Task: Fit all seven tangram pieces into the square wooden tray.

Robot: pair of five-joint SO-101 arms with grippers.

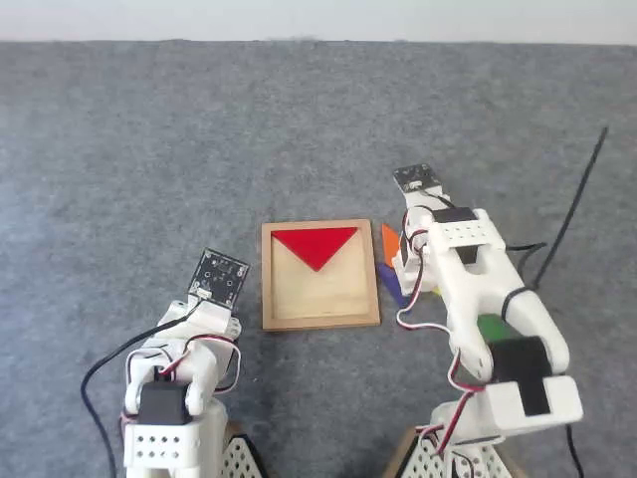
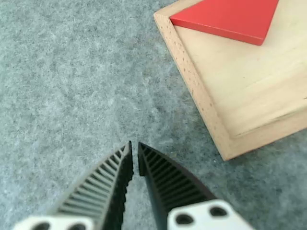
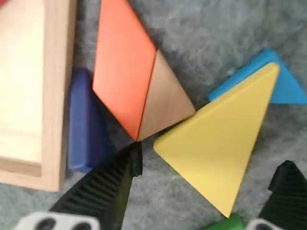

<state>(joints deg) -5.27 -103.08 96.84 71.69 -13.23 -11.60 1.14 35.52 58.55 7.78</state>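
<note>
Tray (image 1: 320,317) sits mid-tabletop, a little toward the near edge where both arms are mounted. One piece is in it: the red triangle (image 1: 316,244), long side against the far rim, apex pointing at the tray's centre.

I see the left gripper (image 2: 135,160) low over the grey mat just off the tray's near-left corner, fingers clenched tip to tip on nothing.

Right gripper (image 3: 211,163) is over the loose pieces beside the tray's right edge, fingers spread wide either side of the yellow triangle (image 3: 220,143), not gripping it. The dark blue piece (image 3: 84,124) lies just beside the tray wall. The orange parallelogram (image 3: 122,81) meets the plain wood triangle (image 3: 165,100) edge to edge. The light blue triangle (image 3: 288,88) touches the yellow one. A sliver of the green piece (image 3: 225,224) shows at the yellow triangle's tip.
</note>
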